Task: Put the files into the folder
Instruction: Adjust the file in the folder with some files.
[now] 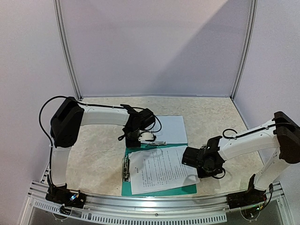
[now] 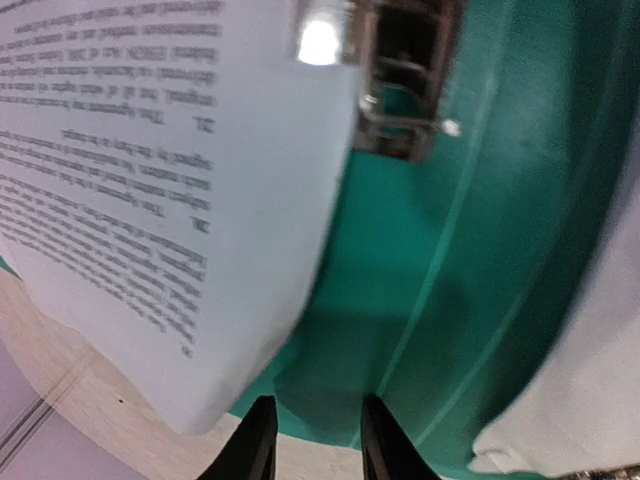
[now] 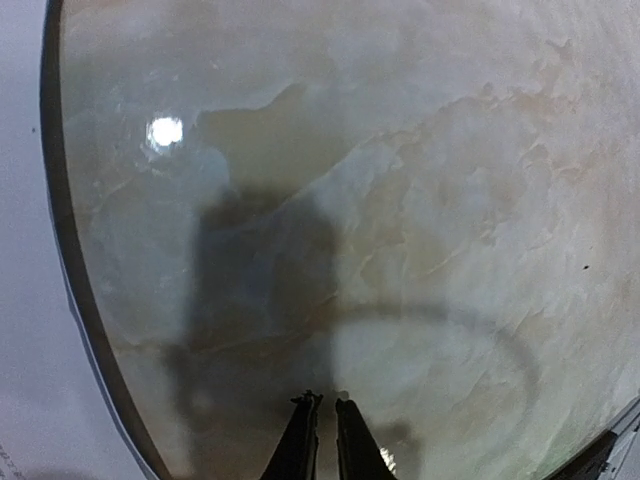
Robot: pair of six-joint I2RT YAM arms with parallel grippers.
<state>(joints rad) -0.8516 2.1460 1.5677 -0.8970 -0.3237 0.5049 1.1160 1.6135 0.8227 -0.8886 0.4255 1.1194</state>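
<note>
The teal folder [image 1: 161, 190] lies open near the table's front edge, its metal clip [image 1: 125, 168] on the left. A printed sheet of the files [image 1: 159, 168] rests askew on it. Another white sheet [image 1: 171, 129] lies just behind. My left gripper [image 1: 136, 139] hovers at the folder's far left corner. In the left wrist view that gripper [image 2: 315, 440] has its jaws apart over the folder [image 2: 450, 300] edge, empty, beside the printed sheet [image 2: 170, 180] and clip [image 2: 400, 110]. My right gripper [image 1: 186, 157] sits at the sheet's right edge. In the right wrist view it [image 3: 328, 405] is shut and empty.
The beige marbled tabletop [image 3: 400, 200] fills the right wrist view, with a sheet's edge [image 3: 20, 300] at the left. White booth walls [image 1: 154, 47] close off the back and sides. A metal rail [image 1: 154, 204] runs along the front edge.
</note>
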